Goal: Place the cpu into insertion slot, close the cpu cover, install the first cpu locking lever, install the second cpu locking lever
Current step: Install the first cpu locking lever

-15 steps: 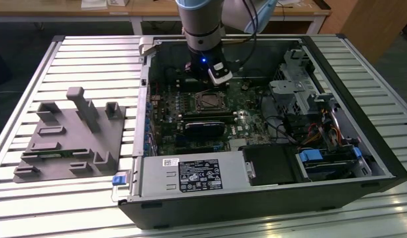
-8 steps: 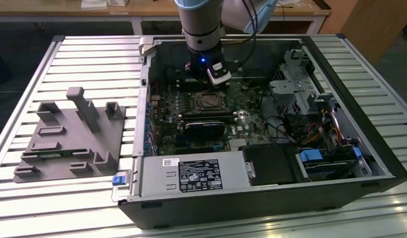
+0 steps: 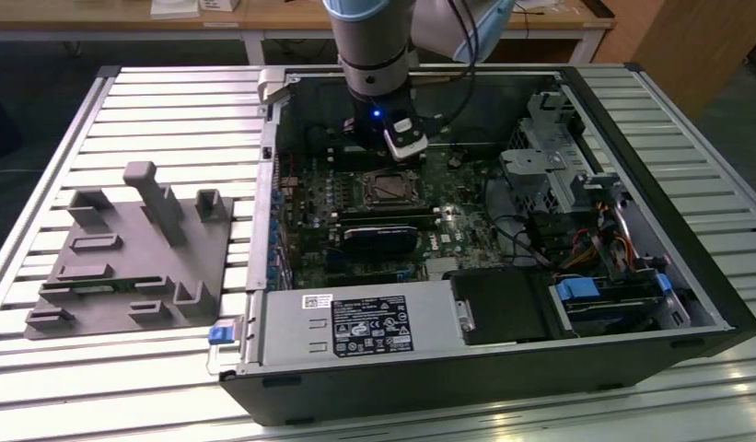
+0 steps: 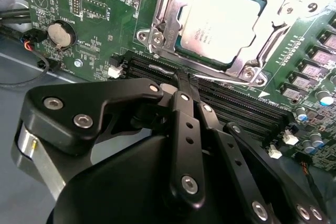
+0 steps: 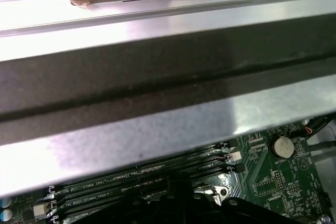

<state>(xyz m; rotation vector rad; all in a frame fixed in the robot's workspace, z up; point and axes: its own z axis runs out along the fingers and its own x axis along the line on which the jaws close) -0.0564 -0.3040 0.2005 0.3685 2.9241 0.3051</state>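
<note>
The open computer case [image 3: 623, 304] lies on the slatted table [image 3: 168, 101], and inside it sits the green motherboard [image 4: 100, 19]. In the second wrist view the cpu [image 4: 223, 22] rests in the insertion slot [image 4: 167, 35], and the cpu cover [image 4: 262, 51] is down around it as a silver frame. The gripper [image 4: 181, 80] is just above the black memory slots [image 4: 236, 106] beside the socket; its fingers [image 4: 184, 103] are pressed together and hold nothing. A round coin battery [image 4: 61, 33] sits on the board. On the table, at the exterior view's left, stands a grey holder [image 3: 132, 249].
</note>
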